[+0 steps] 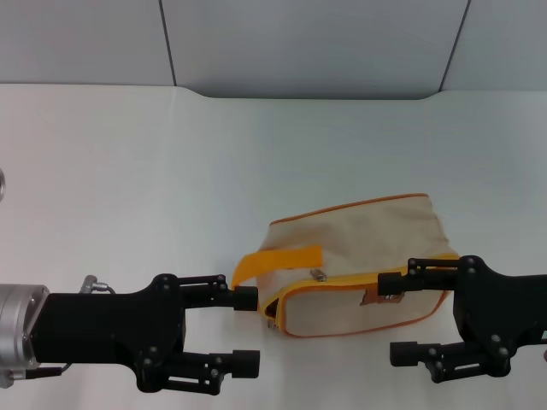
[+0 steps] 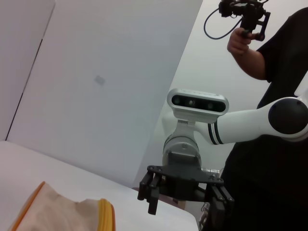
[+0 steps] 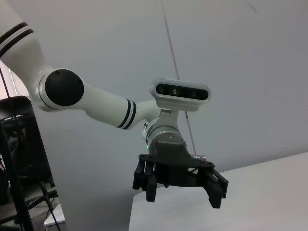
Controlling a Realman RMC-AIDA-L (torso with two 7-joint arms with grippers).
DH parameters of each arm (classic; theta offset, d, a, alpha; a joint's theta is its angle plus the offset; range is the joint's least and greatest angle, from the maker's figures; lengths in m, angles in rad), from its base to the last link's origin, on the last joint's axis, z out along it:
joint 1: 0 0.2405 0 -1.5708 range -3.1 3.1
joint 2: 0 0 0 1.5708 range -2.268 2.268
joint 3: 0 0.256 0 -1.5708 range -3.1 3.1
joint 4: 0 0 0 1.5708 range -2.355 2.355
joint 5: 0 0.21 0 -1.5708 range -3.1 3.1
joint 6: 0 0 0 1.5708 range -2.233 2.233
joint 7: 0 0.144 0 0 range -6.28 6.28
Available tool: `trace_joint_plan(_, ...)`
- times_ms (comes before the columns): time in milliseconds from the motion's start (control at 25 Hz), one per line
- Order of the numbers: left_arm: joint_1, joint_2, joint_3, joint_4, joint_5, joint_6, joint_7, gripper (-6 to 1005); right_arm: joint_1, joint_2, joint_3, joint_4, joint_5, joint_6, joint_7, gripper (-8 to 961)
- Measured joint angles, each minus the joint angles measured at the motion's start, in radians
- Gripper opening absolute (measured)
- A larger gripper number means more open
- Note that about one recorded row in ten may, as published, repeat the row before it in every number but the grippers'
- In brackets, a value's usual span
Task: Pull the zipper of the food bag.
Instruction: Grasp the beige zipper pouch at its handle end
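Flanking the food bag (image 1: 355,269) with both arms, nothing gripped yet. Our left gripper (image 1: 246,330) has its fingers spread apart and empty, upper fingertip touching or just short of the bag's near-left corner, lower finger out over bare table (image 1: 128,171). Our right gripper (image 1: 395,317) is also spread and empty, upper finger overlapping the bag's front right edge near the piping, lower finger off the bag toward us.

The zipper (image 1: 319,275) pull sits on the bag's top edge, between the 2 grippers, just beside the root of the strap handle (image 1: 278,260). Neither gripper is on it.

Risks as we read them:
- Pull tab is small, smooth metal and lies flat; wide fingers could slip off it or miss.
- Strap handle sits right next to the tab; the left gripper could close on the strap instead.
- Bag is soft canvas, not anchored. If the right gripper doesn't hold it down, pulling drags the whole bag across the smooth table instead of running the zip.
- Track curves round a corner; the slider may bind there if we pull off-axis.

Materials: beige woven canvas, boxy but slumped, with soft wrinkles. Orange-yellow piping traces the edges, and the strap is flat webbing. Table is matte white. Gripper fingers are black, rigid, blunt-tipped.
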Motion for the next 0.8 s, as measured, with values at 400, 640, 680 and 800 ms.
trace_joint_plan(400,0.000,0.000,0.000,0.001,0.006,0.001,0.005,784,0.000,0.005,-0.001,-0.001,0.000,-0.003,0.000,760)
trace_joint_plan(640,-0.001,-0.002,0.000,0.001,0.006,-0.042,0.011,784,-0.002,0.003,-0.001,-0.001,0.000,-0.002,0.000,760)
trace_joint_plan(680,-0.001,-0.005,0.000,0.000,0.006,-0.065,0.018,784,-0.004,0.001,0.000,-0.001,-0.001,-0.002,0.000,760)
trace_joint_plan(800,-0.002,-0.015,0.001,-0.006,0.010,-0.138,0.053,784,-0.014,-0.003,0.017,-0.001,-0.004,-0.001,0.000,760)
